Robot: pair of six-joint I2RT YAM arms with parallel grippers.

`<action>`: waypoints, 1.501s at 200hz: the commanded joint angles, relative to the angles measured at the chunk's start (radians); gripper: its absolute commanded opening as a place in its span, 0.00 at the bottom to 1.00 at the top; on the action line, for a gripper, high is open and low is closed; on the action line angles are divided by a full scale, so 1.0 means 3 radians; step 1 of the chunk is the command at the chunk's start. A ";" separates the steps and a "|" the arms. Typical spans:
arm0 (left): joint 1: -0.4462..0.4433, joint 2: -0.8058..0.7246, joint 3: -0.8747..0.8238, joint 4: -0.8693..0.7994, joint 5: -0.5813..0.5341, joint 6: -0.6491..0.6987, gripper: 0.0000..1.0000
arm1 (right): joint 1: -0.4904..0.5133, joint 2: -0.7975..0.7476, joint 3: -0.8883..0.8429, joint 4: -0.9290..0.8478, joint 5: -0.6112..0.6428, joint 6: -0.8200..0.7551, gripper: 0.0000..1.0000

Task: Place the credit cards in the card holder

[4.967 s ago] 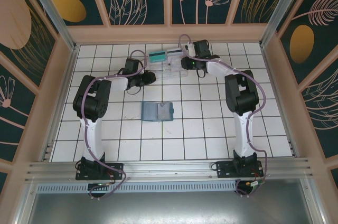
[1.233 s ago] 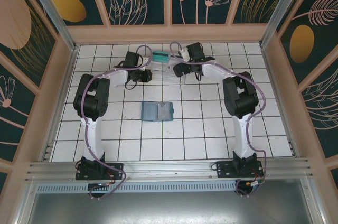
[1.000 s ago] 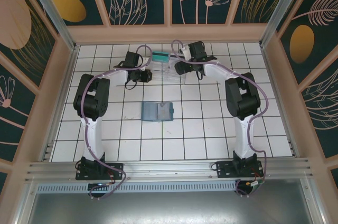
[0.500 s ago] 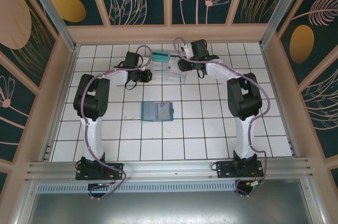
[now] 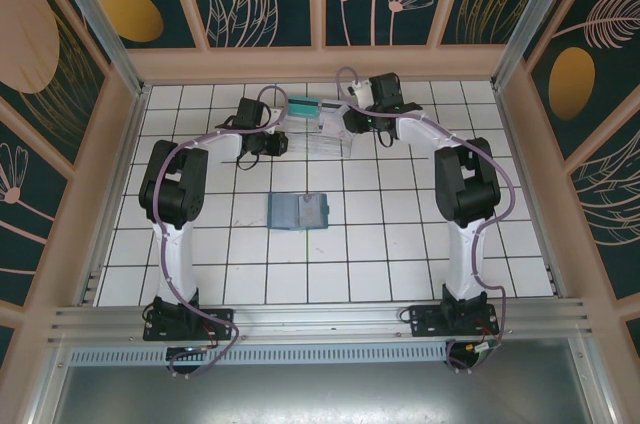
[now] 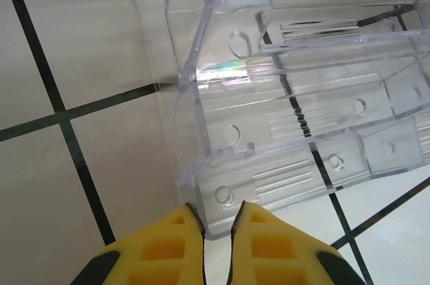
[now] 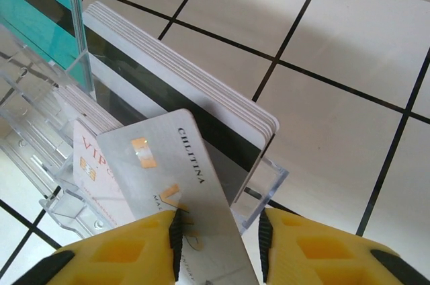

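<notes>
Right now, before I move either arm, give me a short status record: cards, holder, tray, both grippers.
left gripper: shut, at a corner of the clear plastic tray
right gripper: jaws flank a tilted silver-grey plastic card; grip unclear
tray contents: upright teal-green cards; whitish cards with dark stripe
card holder: blue-grey folding wallet, open, flat on tiles, away from both grippers
</notes>
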 commanded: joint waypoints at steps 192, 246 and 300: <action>0.0023 0.0020 -0.0212 -0.0293 -0.0031 -0.0042 0.00 | -0.0186 -0.0461 -0.0449 0.0117 -0.0995 0.0250 0.00; 0.0021 0.0002 -0.0210 -0.0293 -0.0012 -0.0057 0.00 | -0.0210 -0.0699 -0.0582 0.0232 -0.1361 0.0370 0.00; 0.0023 -0.0115 -0.0265 -0.0273 0.0031 -0.0110 0.12 | -0.0204 -0.1012 -0.0948 0.0390 -0.1657 0.0596 0.00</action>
